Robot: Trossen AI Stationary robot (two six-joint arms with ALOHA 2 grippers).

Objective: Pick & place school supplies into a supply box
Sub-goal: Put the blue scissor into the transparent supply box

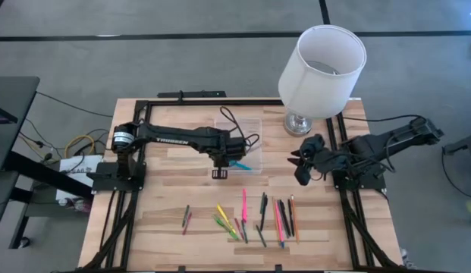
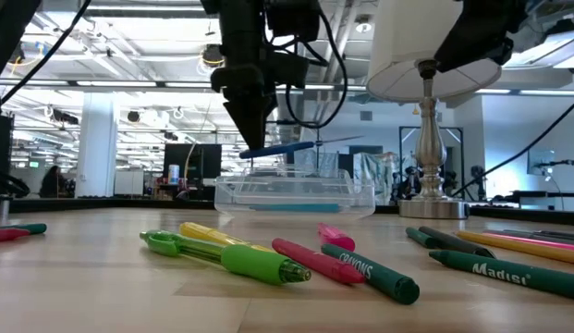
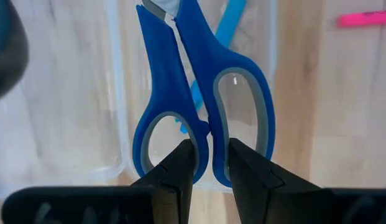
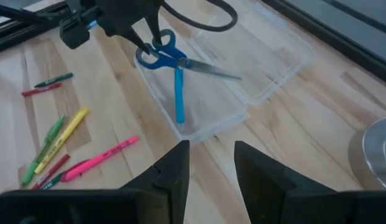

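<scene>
Small blue-handled scissors (image 3: 202,93) hang over the clear supply box (image 1: 241,144), with my left gripper (image 3: 210,160) shut on their handles. The box stands open on the table's far middle, its lid (image 4: 267,56) folded out beside it, and a blue pen (image 4: 179,93) lies in it. The other school supplies, several pens and markers (image 1: 243,216), lie in a loose row on the table's near half. My right gripper (image 4: 211,158) stands open and holds nothing, up in the air at the table's right side, right of the box. My left gripper pinches the two inner bows of the scissors' handle loops (image 3: 208,134), where they meet, between its two fingers. One fingertip (image 3: 183,162) stands in each loop. The fingers come from above, pointing down. The scissors hang about level, blades (image 4: 211,68) closed, clear of the box.
A lamp with a large white shade (image 1: 322,72) on a chrome base (image 1: 299,123) stands at the far right, close to the box. A black frame rail (image 1: 349,197) runs along the table's edges. Bare wood lies between the box and the pen row.
</scene>
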